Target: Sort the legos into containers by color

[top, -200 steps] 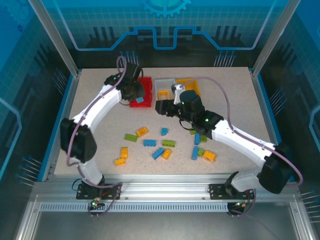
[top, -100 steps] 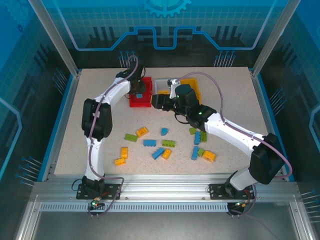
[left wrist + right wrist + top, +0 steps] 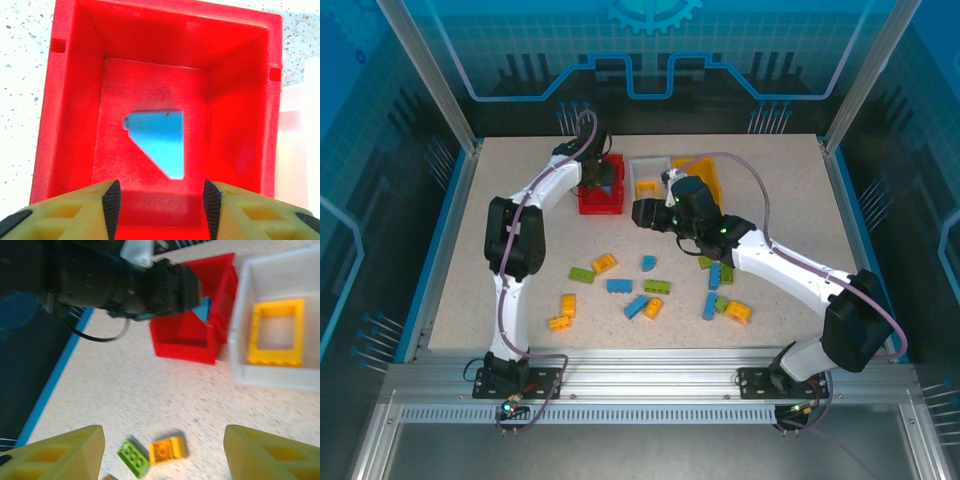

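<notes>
Your left tool hangs over the red bin, spread and empty.
A blue brick lies inside that bin; your right tool, near the bin, is spread too.

Bins: red bin, white bin and yellow-orange bin are set in a row at the far middle of the table, red leftmost, the three close together.
Left pincer: held over the red bin; finger spread not made out.
Right pincer: held just on the near side of the white bin, beside the red bin's right corner; finger spread not made out.
Legos: blue, lime green and yellow-orange pieces are scattered loose over the near half of the table, well apart from the bins; several are bunched beside the right forearm.
</notes>
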